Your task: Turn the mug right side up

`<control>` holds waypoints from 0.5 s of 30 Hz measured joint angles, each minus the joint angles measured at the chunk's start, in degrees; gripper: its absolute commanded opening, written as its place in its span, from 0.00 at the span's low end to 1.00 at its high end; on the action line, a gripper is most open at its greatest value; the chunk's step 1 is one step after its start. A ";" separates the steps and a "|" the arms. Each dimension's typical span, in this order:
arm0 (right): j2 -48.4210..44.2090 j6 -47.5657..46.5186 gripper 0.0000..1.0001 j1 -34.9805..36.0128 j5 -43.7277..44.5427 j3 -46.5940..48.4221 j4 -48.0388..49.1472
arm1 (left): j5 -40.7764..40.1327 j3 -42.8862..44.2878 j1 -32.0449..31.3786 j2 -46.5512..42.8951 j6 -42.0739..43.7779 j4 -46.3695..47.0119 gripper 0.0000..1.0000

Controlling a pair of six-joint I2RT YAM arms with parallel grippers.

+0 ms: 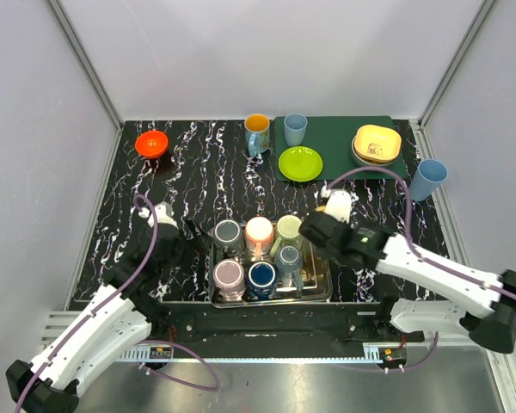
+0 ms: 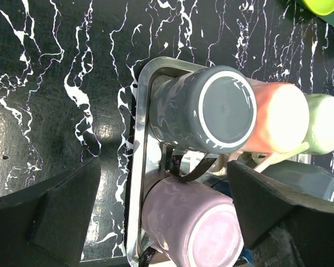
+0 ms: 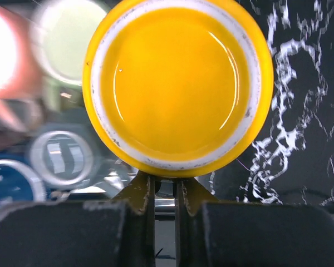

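Note:
My right gripper (image 3: 164,186) is shut on the handle of a yellow mug (image 3: 175,83). The mug's white-ringed base faces the wrist camera, and it hangs above the tray's right side. In the top view this gripper (image 1: 325,229) hides the mug. A steel tray (image 1: 320,284) holds several upside-down mugs: grey (image 1: 228,232), salmon (image 1: 259,231), light green (image 1: 289,228), pink (image 1: 229,274) and dark blue (image 1: 262,275). My left gripper (image 2: 167,214) is open and empty, held just left of the tray, beside the grey mug. It shows in the top view (image 1: 168,241) left of the tray.
At the back stand an orange bowl (image 1: 151,143), an upright orange-lined mug (image 1: 257,131) and a blue cup (image 1: 295,129). A green mat (image 1: 335,168) carries a lime plate (image 1: 300,163) and stacked yellow bowls (image 1: 377,144). Another blue cup (image 1: 428,179) stands at the right wall.

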 measured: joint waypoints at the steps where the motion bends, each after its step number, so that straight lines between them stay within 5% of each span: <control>1: -1.42 -0.48 0.00 0.09 0.42 2.32 -0.52 | -0.07 0.00 0.00 -0.37 0.00 -0.15 0.97; 7: -12.85 -6.29 0.00 -0.57 -1.88 9.29 6.71 | -0.17 2.58 0.00 -2.97 0.00 -0.46 0.99; 15: -10.93 -4.76 0.00 -18.75 -30.34 5.03 34.07 | 10.01 3.98 0.00 -9.05 -2.29 17.16 0.99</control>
